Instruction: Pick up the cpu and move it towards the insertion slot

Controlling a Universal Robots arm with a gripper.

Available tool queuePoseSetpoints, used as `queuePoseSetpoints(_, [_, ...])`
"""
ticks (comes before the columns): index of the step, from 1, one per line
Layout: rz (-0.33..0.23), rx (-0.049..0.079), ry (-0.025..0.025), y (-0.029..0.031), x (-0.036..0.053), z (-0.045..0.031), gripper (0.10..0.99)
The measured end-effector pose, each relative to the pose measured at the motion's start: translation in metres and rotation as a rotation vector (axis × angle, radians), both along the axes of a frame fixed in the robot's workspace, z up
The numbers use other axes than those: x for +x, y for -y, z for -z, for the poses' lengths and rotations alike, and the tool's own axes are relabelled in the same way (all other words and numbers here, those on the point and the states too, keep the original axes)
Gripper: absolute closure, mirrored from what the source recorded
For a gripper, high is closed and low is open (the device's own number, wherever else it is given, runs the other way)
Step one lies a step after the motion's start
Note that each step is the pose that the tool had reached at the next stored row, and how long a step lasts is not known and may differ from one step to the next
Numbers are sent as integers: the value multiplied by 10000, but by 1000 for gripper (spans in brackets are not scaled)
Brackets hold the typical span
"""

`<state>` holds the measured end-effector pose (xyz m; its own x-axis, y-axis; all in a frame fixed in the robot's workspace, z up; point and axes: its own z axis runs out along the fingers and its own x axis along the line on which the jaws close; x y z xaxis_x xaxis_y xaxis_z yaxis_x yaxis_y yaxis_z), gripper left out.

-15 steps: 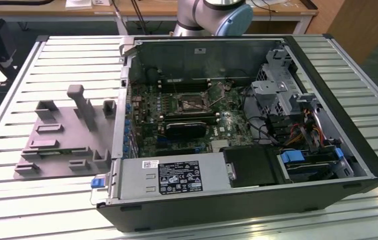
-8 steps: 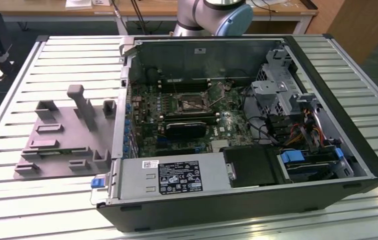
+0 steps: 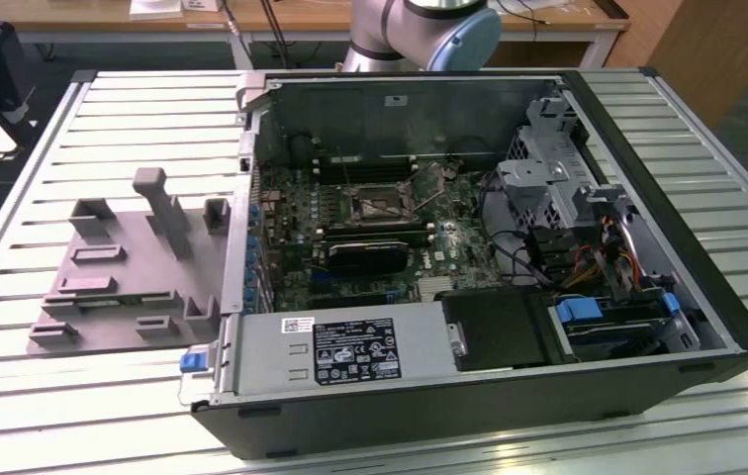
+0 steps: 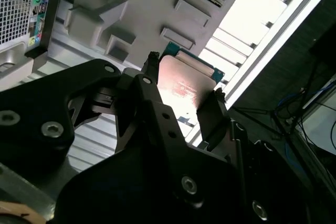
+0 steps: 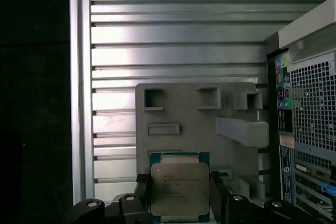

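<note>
- Metal slatted desk (image 3: 31, 386) carries an open computer case (image 3: 480, 416).
- Grey fixture plate (image 5: 189, 114) lies beside the case.
- End effector (image 5: 179, 198) grips the cpu (image 5: 179, 182) by two edges, over this plate.
- Insertion slot (image 3: 377, 203) sits inside the case.

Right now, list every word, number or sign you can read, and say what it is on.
Nothing can be quoted.
cpu lid: faint print lines, too small to read.
Power supply label: print and symbols, too blurred to read.
Case sticker: unreadable.
</note>
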<state>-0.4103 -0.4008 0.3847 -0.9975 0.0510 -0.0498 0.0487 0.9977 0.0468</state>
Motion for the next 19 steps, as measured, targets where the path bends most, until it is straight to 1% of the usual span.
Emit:
queuePoseSetpoints(14, [0,0,-18,0,388,0,549])
queuePoseSetpoints(19, [0,-1,-27,0,552,0,549])
